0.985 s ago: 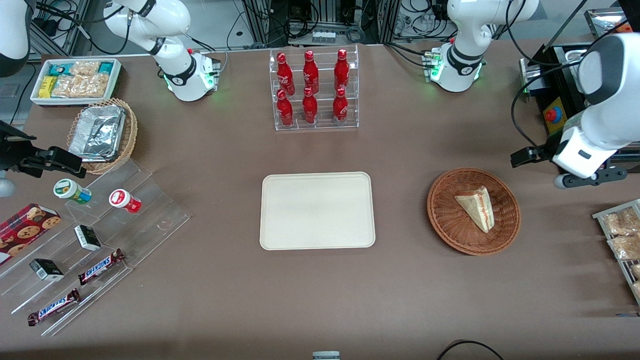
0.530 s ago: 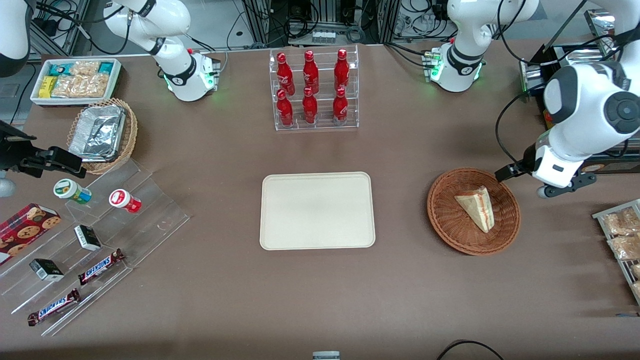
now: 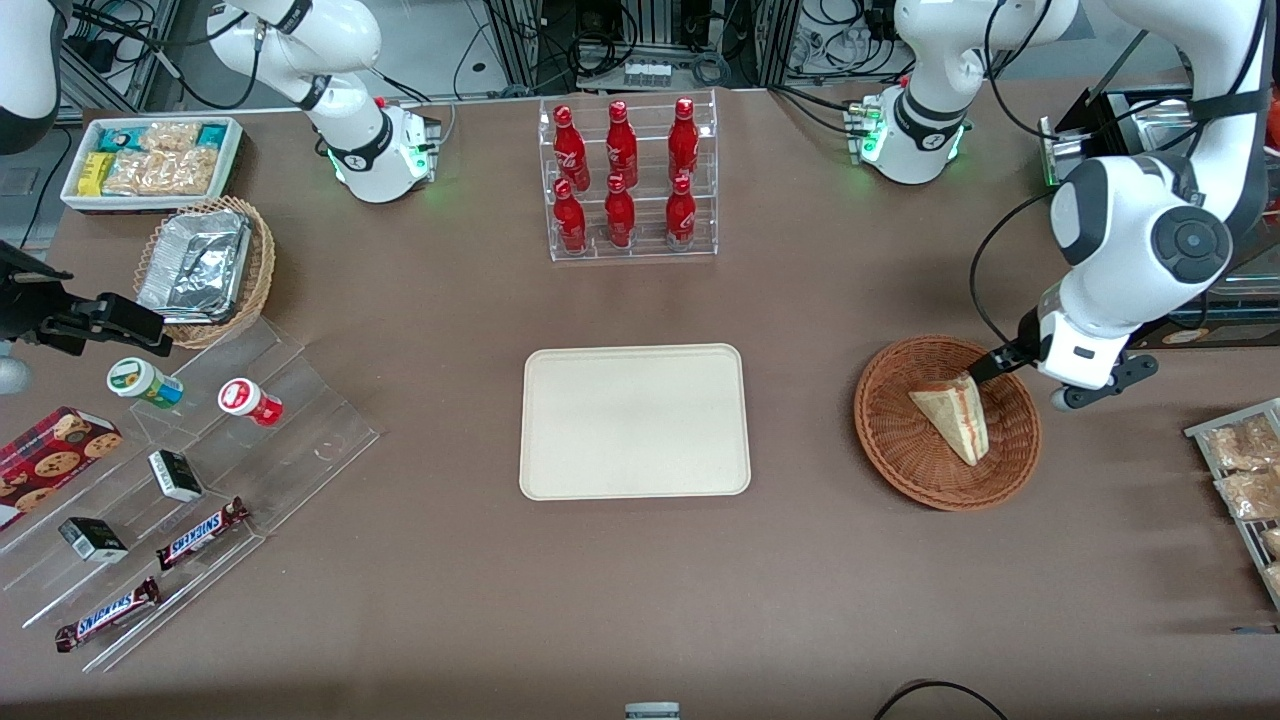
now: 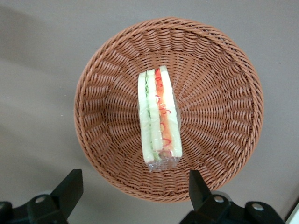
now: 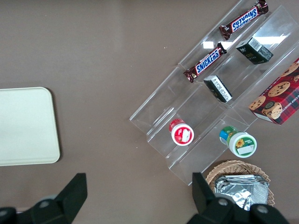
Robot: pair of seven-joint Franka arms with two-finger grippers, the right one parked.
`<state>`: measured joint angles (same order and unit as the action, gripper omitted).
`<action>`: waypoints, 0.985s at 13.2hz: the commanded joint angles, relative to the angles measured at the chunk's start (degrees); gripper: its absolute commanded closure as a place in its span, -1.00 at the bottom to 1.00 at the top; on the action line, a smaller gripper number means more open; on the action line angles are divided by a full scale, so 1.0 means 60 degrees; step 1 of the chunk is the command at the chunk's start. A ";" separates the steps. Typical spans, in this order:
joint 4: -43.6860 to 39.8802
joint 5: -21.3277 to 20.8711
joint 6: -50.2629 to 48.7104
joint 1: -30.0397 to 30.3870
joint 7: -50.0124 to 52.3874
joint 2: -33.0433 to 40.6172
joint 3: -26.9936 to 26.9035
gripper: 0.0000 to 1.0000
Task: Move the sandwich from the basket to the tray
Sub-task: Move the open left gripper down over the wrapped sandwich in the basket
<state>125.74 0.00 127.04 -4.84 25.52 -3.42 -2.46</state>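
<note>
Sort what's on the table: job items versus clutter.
Job: triangular beige sandwich wedge in round reddish-brown wicker basket; flat cream rectangular tray; open hand above the basket.

Clutter: red bottles in clear rack, Snickers bars, foil trays.

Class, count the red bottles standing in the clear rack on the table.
6 red bottles in the clear rack: three on the upper step, three on the lower. The gripper hangs open over the basket.

I count one sandwich (image 3: 953, 415) in one reddish-brown basket (image 3: 890, 440), one cream tray (image 3: 634, 421), and my one gripper (image 4: 133, 193) above the basket, fingers spread. Elsewhere there are six red bottles (image 3: 620, 175), two Snickers bars (image 3: 203, 533), two round tubs (image 3: 145, 382) and one cookie box (image 3: 55, 455).
</note>
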 commanded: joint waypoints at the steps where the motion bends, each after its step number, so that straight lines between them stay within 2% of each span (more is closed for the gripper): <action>1: -0.0024 -0.0088 0.0475 -0.0219 0.0288 -0.0308 -0.0044 -1.00; 13: -0.0053 -0.0103 0.1560 -0.0337 0.0215 -0.1846 -0.0044 -1.00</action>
<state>125.75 0.00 134.86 -6.21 25.88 -13.12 -2.40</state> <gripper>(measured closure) 0.000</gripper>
